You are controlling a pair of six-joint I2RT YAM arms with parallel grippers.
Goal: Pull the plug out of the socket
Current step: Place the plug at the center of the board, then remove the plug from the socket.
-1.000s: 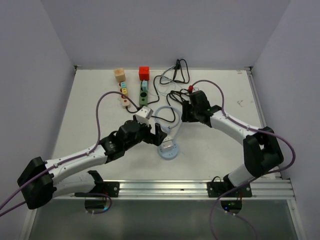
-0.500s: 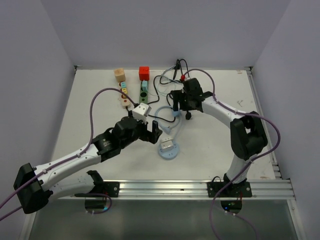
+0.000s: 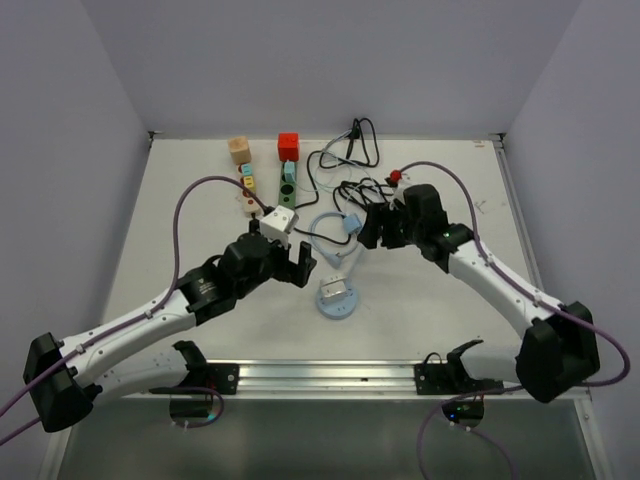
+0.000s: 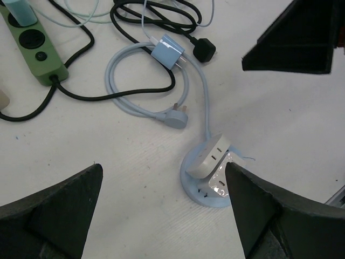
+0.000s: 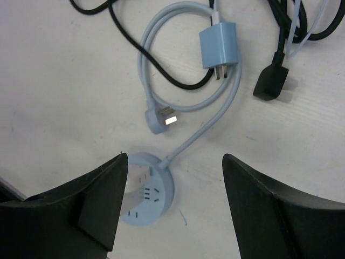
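A white boxy plug (image 3: 337, 290) (image 4: 210, 156) sits in the round light-blue socket (image 3: 338, 306) (image 4: 200, 190) on the table. In the right wrist view the socket (image 5: 153, 197) lies beside my left finger, which hides most of the plug. My left gripper (image 3: 300, 267) (image 4: 163, 168) hangs open just left of the socket, holding nothing. My right gripper (image 3: 376, 229) (image 5: 175, 157) is open and empty, up and to the right of the socket. The socket's pale blue cable (image 5: 223, 110) loops away to a flat plug (image 5: 161, 120).
A small blue adapter (image 3: 349, 224) (image 5: 219, 47) lies loose on the cable loop. A green power strip (image 3: 288, 186) (image 4: 32, 46), red block (image 3: 289, 147) and wooden block (image 3: 238, 150) stand at the back. Black cables (image 3: 350, 150) and a black plug (image 5: 269, 81) lie nearby.
My right gripper has opened wider and lifted away from the blue adapter. My left gripper has backed off slightly to the left.
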